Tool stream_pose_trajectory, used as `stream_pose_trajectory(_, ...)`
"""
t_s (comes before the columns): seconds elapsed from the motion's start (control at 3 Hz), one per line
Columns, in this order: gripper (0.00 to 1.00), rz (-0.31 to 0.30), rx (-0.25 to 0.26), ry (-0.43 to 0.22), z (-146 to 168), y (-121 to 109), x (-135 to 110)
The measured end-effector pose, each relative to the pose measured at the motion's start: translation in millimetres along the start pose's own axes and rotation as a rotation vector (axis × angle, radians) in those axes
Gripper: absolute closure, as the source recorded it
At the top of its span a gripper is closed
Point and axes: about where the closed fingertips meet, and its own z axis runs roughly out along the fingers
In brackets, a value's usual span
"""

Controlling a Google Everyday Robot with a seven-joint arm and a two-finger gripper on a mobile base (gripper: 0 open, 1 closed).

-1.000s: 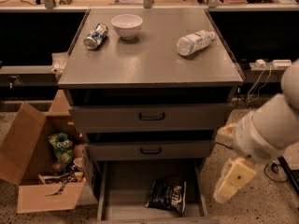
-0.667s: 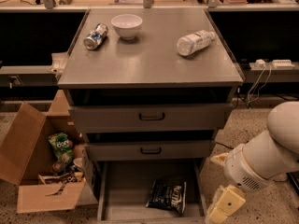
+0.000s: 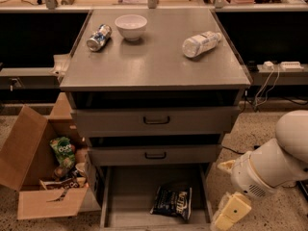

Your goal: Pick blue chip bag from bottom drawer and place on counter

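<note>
The blue chip bag (image 3: pixel 172 201) lies flat on the floor of the open bottom drawer (image 3: pixel 130 196), toward its right front. My gripper (image 3: pixel 230 214), pale yellow on a white arm (image 3: pixel 269 162), hangs low just outside the drawer's right wall, to the right of the bag and apart from it. Its lower end is cut off by the frame's bottom edge. The counter (image 3: pixel 154 61) is the grey cabinet top above the drawers.
On the counter are a white bowl (image 3: pixel 131 26), a can on its side (image 3: pixel 98 37) and a clear bottle on its side (image 3: pixel 201 44). Two drawers with black handles (image 3: pixel 156 121) sit slightly open above. A cardboard box (image 3: pixel 33 177) holding a green snack bag (image 3: pixel 62 151) stands at the left.
My arm and gripper have dropped a little, still well above the floor, beside the bottom drawer's right wall. The bag has not moved.
</note>
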Motion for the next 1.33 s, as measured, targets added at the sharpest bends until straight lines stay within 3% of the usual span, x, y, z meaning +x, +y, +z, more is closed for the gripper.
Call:
stream_pose_trajectory(0.67, 0.0, -0.039, 0.004, -0.01, 115, -71, 44)
stream_pose_trajectory(1.33, 0.0, -0.049, -0.051, -0.088, 218, -124, 56)
